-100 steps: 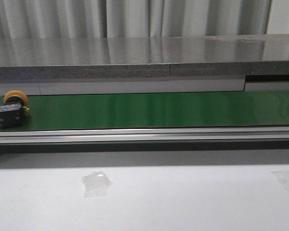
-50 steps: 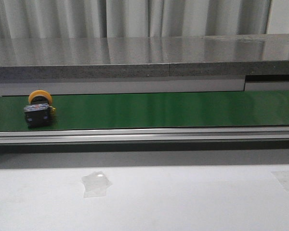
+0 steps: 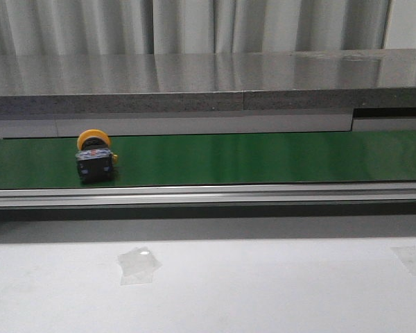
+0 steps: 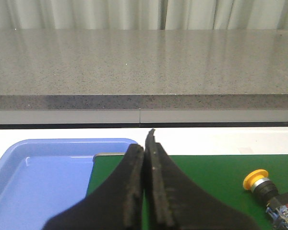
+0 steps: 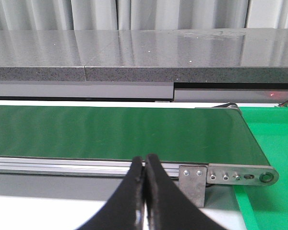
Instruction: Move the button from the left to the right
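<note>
**Button rides the green belt, both grippers clenched on nothing**

In the front view the button (image 3: 94, 155) lies on the green conveyor belt (image 3: 263, 158) toward its left end, at about nine o'clock from the frame's centre, its orange-yellow cap facing the back and its dark body toward the metal rail (image 3: 208, 195). A scrap of clear tape (image 3: 139, 264) sits on the white table (image 3: 263, 291) at seven o'clock.

The left gripper (image 4: 145, 153) has its jaws pressed together, holding nothing; a blue tray (image 4: 38, 177) lies beside it, and the button (image 4: 271, 191) rests well apart on the belt.

The right gripper (image 5: 144, 165) is likewise clenched empty, near the belt's end bracket (image 5: 230, 176).
</note>
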`<state>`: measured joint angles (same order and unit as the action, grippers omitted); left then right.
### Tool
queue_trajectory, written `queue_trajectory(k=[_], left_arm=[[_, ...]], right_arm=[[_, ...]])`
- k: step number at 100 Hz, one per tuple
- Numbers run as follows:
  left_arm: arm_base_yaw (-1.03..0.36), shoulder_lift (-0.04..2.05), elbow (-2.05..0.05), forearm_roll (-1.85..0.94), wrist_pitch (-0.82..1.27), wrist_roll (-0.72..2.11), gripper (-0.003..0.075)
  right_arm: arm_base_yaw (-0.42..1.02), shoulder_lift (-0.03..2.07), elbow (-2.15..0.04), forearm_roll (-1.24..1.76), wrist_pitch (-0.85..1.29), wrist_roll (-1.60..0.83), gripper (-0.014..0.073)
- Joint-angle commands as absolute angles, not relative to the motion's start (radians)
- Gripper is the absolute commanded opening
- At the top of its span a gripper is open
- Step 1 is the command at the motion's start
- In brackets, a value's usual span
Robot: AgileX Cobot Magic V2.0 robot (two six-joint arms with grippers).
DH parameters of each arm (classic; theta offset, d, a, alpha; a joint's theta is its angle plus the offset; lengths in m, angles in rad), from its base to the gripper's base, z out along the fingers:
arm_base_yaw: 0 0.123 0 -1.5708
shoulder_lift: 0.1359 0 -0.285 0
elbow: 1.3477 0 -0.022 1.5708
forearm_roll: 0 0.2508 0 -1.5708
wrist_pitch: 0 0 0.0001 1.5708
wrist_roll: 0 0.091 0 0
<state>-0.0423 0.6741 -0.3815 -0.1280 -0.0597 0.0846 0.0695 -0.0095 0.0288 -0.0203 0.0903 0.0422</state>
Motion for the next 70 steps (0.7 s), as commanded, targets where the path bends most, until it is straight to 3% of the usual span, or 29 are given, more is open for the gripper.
queue_trajectory(k=[1,47,70], left_arm=[[-0.051,0.678,-0.409,-0.137,-0.142,0.082,-0.002],[-0.051,0.678,-0.409,-0.137,-0.142,0.082,-0.002],[-0.051,0.678,-0.409,-0.137,-0.142,0.082,-0.002]], right_arm=[[0.064,-0.03,0.012,-0.019,-0.011,0.038,-0.0065],[0.064,-0.03,0.003,-0.018,-0.03,0.037,-0.0065],[0.064,0.029,-0.122,0.014,0.064,0.037,-0.0065]])
